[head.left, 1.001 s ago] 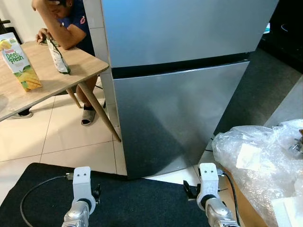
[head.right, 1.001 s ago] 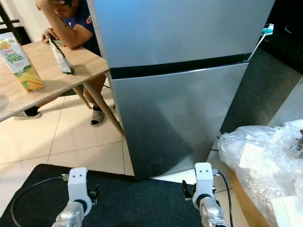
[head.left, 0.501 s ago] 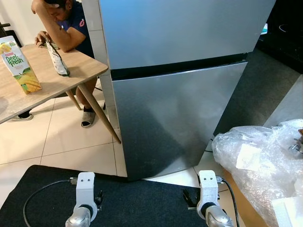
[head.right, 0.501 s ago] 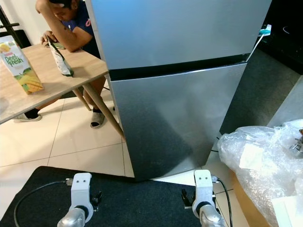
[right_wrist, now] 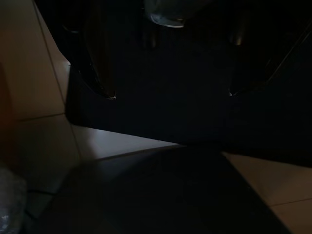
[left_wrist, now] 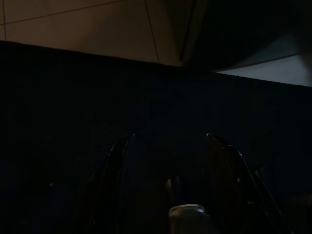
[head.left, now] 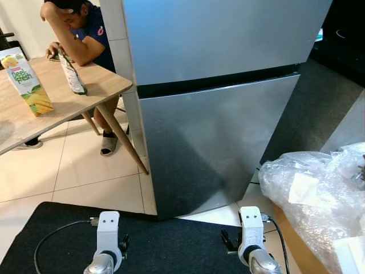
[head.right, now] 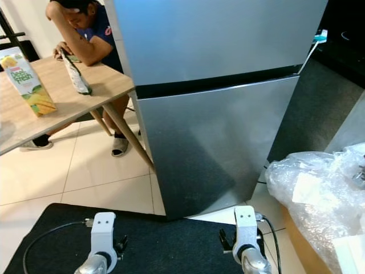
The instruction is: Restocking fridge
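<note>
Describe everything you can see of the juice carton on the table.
The juice carton stands upright on the wooden table, near its left end. It looks like printed cardboard: white top, green lettering, yellow fruit pictured low on the front, and a folded gable top. It appears closed. Nothing touches it but the tabletop; a pouch stands apart to its right.

Straight ahead, a fridge (head.left: 217, 103) standing on the floor behind a mat (head.left: 165, 242). To its left, a table (head.left: 54, 100) bearing a juice carton (head.left: 28, 85) and a pouch (head.left: 72, 75), with a person (head.left: 85, 34) seated behind. To the right, plastic wrap (head.left: 313, 188).
</note>
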